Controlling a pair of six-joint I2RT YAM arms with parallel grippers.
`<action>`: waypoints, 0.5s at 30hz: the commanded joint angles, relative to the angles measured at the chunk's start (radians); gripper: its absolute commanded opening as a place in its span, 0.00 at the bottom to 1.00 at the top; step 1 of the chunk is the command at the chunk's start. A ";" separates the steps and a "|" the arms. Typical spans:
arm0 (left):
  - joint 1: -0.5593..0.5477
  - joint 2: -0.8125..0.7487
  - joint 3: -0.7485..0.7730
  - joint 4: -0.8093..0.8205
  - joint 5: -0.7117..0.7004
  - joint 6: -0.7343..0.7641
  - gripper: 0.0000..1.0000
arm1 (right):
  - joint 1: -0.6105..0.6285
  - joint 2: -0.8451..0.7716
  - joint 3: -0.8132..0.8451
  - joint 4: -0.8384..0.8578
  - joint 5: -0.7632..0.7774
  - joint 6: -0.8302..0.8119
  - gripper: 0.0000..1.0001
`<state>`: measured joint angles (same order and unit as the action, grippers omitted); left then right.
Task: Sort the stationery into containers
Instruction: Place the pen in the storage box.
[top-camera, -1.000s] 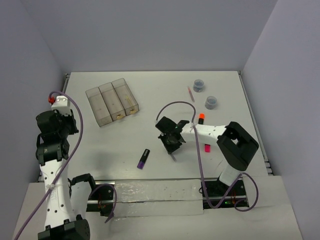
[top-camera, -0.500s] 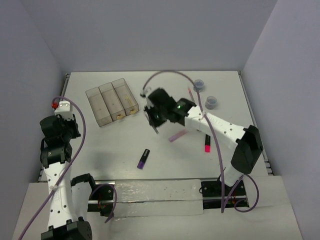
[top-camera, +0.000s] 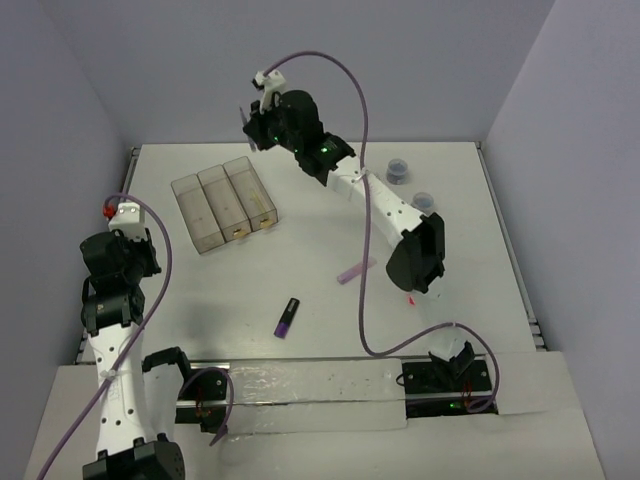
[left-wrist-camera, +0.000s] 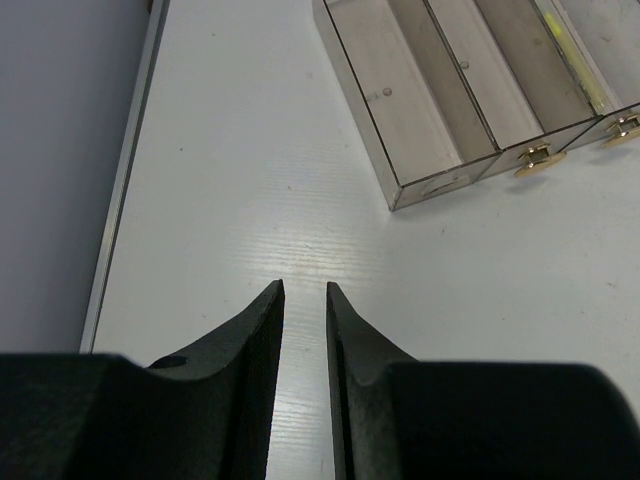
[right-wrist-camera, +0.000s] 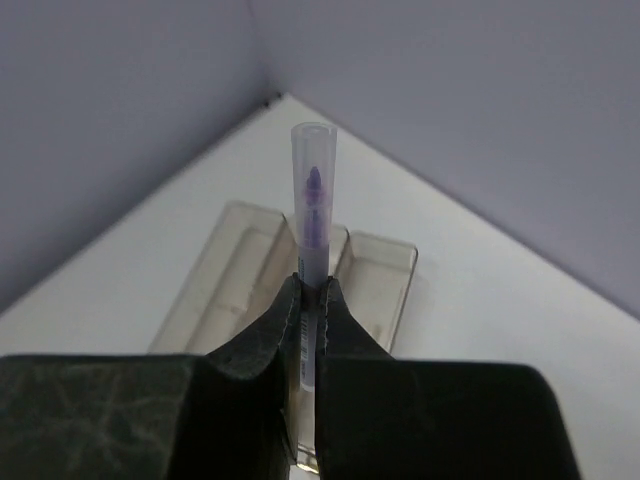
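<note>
Sorting in progress: the right gripper (right-wrist-camera: 312, 292) is pinching a clear-capped pen (right-wrist-camera: 313, 190) with a purple tip. Its fingers are closed tight on the barrel, and it is holding the pen high above the far end of the three joined bins (right-wrist-camera: 385, 262). The pen is running roughly along the bins' length, apparently so it can go down flat into a compartment, though which one cannot be told. The left gripper (left-wrist-camera: 303, 292) is held well above the table (left-wrist-camera: 250, 150) just short of the bins' labelled ends. Its fingers are narrow with nothing between them, seemingly keeping clear. A thin yellow stick (left-wrist-camera: 572, 45) is lying in one outer bin. A purple marker (top-camera: 288, 317), a lilac marker (top-camera: 355, 271) and two small rolls (top-camera: 398, 168) are waiting on the table.
</note>
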<state>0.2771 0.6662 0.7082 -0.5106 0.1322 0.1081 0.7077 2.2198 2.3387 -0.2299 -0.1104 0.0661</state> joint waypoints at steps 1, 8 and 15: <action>0.008 0.003 0.002 0.052 0.003 -0.007 0.30 | -0.016 0.125 0.100 0.210 -0.097 -0.035 0.00; 0.010 0.013 0.004 0.051 -0.001 -0.006 0.30 | 0.011 0.232 0.077 0.137 -0.102 -0.165 0.00; 0.013 0.020 0.005 0.049 -0.003 -0.005 0.30 | 0.018 0.305 0.090 0.028 -0.080 -0.143 0.00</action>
<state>0.2783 0.6839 0.7082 -0.5106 0.1318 0.1081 0.7207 2.5223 2.4277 -0.2156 -0.1970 -0.0675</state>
